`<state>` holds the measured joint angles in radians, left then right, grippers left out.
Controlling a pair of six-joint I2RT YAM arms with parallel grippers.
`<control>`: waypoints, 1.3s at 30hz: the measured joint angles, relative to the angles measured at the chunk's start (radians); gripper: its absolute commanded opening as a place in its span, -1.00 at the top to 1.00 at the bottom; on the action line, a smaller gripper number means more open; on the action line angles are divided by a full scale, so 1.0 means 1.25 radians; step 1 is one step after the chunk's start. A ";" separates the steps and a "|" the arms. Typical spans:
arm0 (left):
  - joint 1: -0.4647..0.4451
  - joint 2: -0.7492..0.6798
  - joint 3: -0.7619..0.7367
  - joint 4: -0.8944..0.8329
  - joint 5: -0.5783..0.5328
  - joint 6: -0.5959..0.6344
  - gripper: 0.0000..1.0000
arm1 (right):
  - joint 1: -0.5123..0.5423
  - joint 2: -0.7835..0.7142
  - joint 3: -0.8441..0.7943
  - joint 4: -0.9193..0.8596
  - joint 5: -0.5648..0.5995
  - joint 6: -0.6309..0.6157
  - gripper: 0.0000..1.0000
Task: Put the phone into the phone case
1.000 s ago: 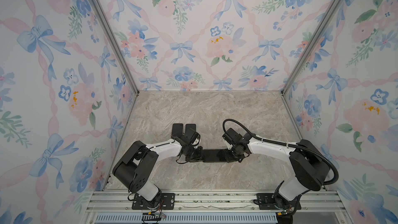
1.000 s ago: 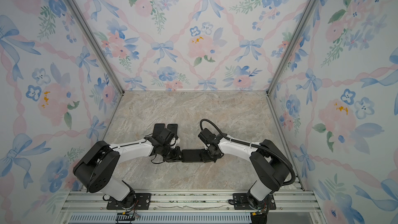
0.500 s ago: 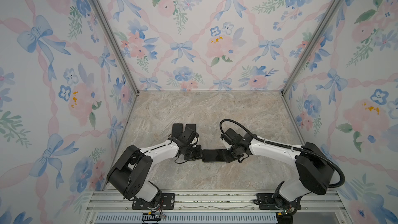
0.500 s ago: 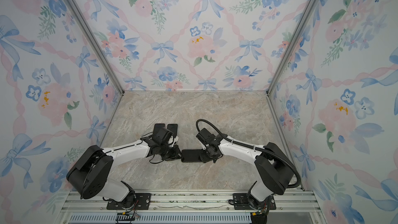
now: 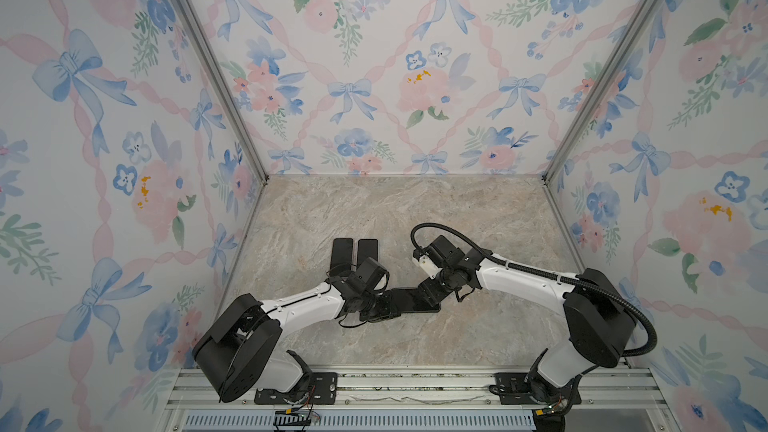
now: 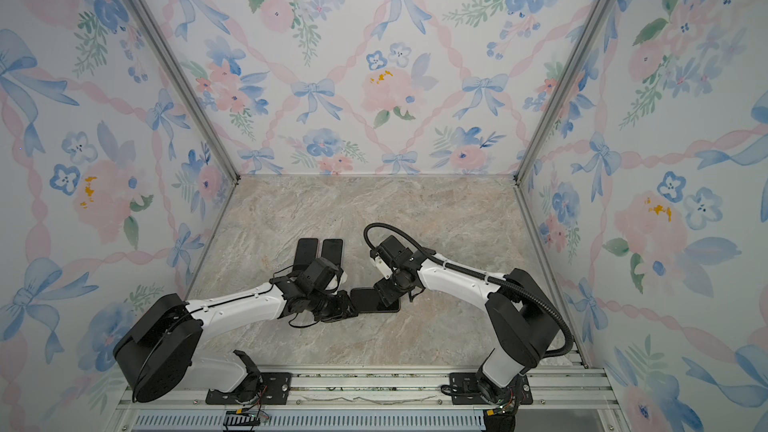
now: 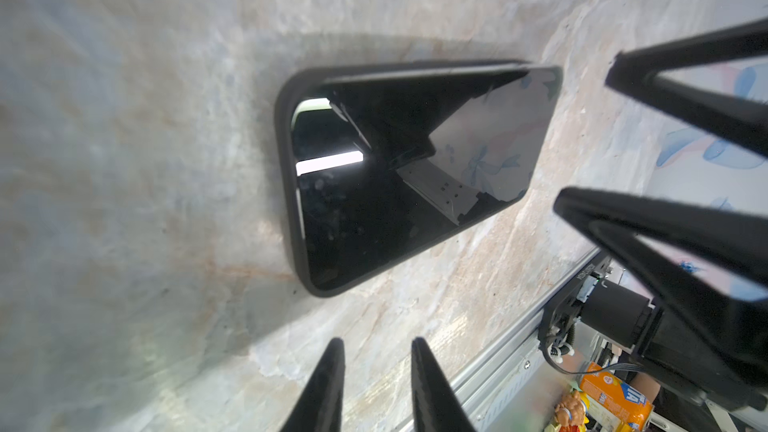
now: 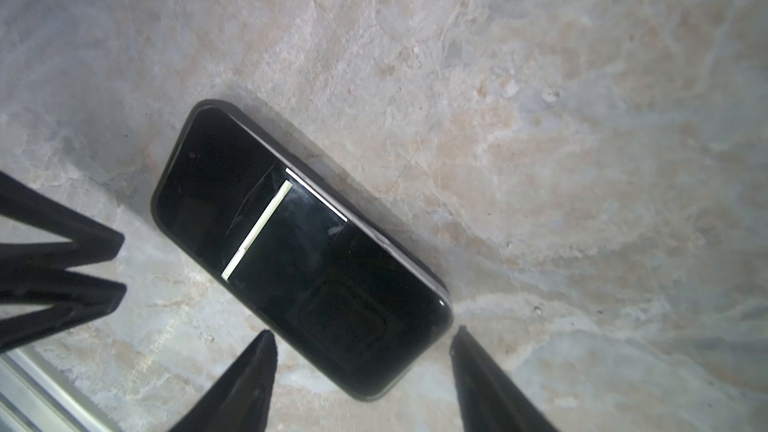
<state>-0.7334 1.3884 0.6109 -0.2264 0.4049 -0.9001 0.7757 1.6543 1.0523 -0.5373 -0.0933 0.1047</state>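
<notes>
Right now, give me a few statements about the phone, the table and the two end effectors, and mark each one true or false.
1. The phone lies flat on the table, glass side up. True.
2. The right end effector is clamped shut on the phone. False: its jaws stand open at the phone's end.
3. Two black slabs lie side by side farther back on the table. True.
4. The left end effector holds the phone in the air. False: it grips nothing, and the phone rests on the table.
</notes>
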 measured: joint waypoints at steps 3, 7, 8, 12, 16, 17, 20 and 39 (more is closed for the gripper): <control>-0.006 0.000 -0.013 0.022 0.005 -0.015 0.29 | -0.014 0.040 0.010 0.015 -0.023 -0.011 -0.44; -0.010 0.015 -0.023 0.067 0.016 -0.031 0.26 | -0.034 0.070 0.012 0.024 -0.056 -0.019 -0.47; -0.010 0.024 -0.023 0.078 0.019 -0.033 0.26 | -0.038 0.074 0.012 0.027 -0.064 -0.020 -0.45; -0.010 0.054 -0.023 0.097 0.022 -0.035 0.26 | -0.052 0.082 0.014 0.034 -0.095 -0.023 -0.35; -0.009 0.068 -0.022 0.121 0.031 -0.034 0.28 | -0.060 0.083 0.015 0.035 -0.111 -0.022 -0.33; -0.009 0.073 -0.019 0.125 0.033 -0.034 0.29 | -0.060 0.083 0.015 0.035 -0.113 -0.022 -0.32; -0.001 0.085 -0.010 0.130 0.039 -0.026 0.31 | -0.060 0.083 0.015 0.035 -0.115 -0.020 -0.26; 0.098 0.157 0.017 0.190 0.097 0.020 0.42 | -0.042 0.042 -0.065 0.081 -0.164 0.096 -0.11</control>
<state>-0.6106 1.5845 0.6327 0.0105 0.5266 -0.8749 0.7235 1.7073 0.9710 -0.4362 -0.2989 0.2249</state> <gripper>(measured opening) 0.291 0.559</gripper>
